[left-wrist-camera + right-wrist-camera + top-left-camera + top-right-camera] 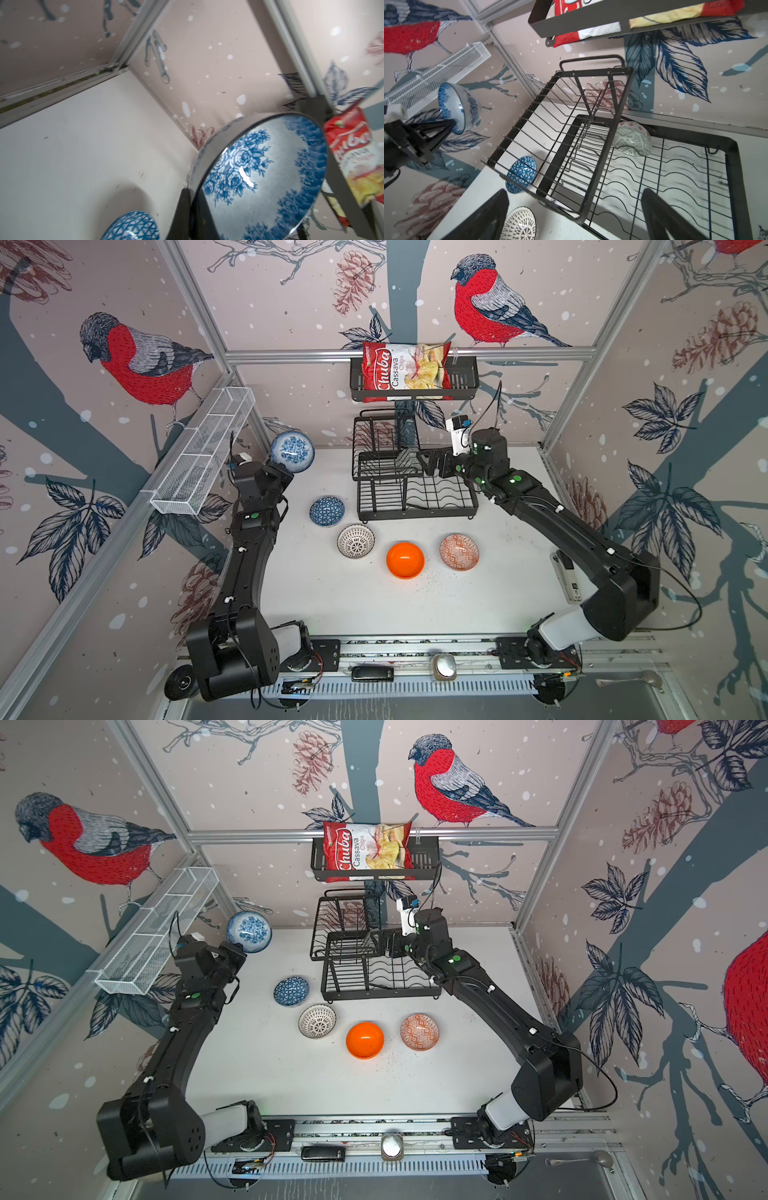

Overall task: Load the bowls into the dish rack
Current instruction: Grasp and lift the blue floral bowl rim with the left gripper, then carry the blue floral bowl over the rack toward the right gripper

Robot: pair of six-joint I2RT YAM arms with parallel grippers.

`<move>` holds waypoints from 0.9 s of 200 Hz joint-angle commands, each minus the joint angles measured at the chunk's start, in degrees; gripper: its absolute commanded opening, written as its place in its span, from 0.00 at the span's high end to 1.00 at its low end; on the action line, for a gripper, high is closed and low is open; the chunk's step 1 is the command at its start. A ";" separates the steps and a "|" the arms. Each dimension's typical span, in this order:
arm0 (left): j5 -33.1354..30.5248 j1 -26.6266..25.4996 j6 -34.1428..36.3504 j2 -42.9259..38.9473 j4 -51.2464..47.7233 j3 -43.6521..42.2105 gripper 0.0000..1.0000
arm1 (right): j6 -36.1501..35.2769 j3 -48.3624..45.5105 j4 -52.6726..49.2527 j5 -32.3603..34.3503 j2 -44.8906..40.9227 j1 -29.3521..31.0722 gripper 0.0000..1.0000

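Observation:
My left gripper (279, 471) is shut on the rim of a blue-white floral bowl (292, 452), held tilted in the air at the back left; its fingers (182, 209) pinch the bowl (261, 172). My right gripper (432, 464) hangs open and empty over the black dish rack (415, 499). In the right wrist view the right gripper (575, 194) faces the rack's base tray (729, 149), where a grey-green bowl (633, 141) leans on the wires. On the table lie a blue geometric bowl (327, 511), a white black-lined bowl (355, 541), an orange bowl (405, 560) and an orange-red patterned bowl (459, 551).
A black slatted basket (465, 381) with a chips bag (405, 366) hangs on the back wall above the rack. A long white mesh basket (203, 456) runs along the left wall, close to the left wrist. A small device (567, 576) lies by the right arm.

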 commanded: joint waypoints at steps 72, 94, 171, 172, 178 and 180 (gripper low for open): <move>-21.01 -21.62 18.50 3.04 17.99 10.47 1.00 | 33.51 3.99 13.12 -7.20 -2.16 -5.98 0.00; -25.43 -25.84 20.69 5.99 20.51 12.64 1.00 | 42.51 4.84 18.04 -9.73 -1.29 -6.43 0.00; -39.13 -39.66 29.53 16.91 30.24 19.70 1.00 | 61.12 10.52 29.63 -11.09 3.96 -3.40 0.04; -39.24 -39.78 29.69 17.09 30.45 19.73 1.00 | 61.23 10.71 29.67 -11.09 4.03 -3.33 0.04; -39.66 -40.44 30.50 17.75 31.45 20.00 1.00 | 61.82 11.53 29.81 -11.03 4.47 -3.03 0.05; -39.82 -40.65 30.73 17.94 31.62 20.08 1.00 | 62.01 11.77 29.85 -11.00 4.63 -2.92 0.05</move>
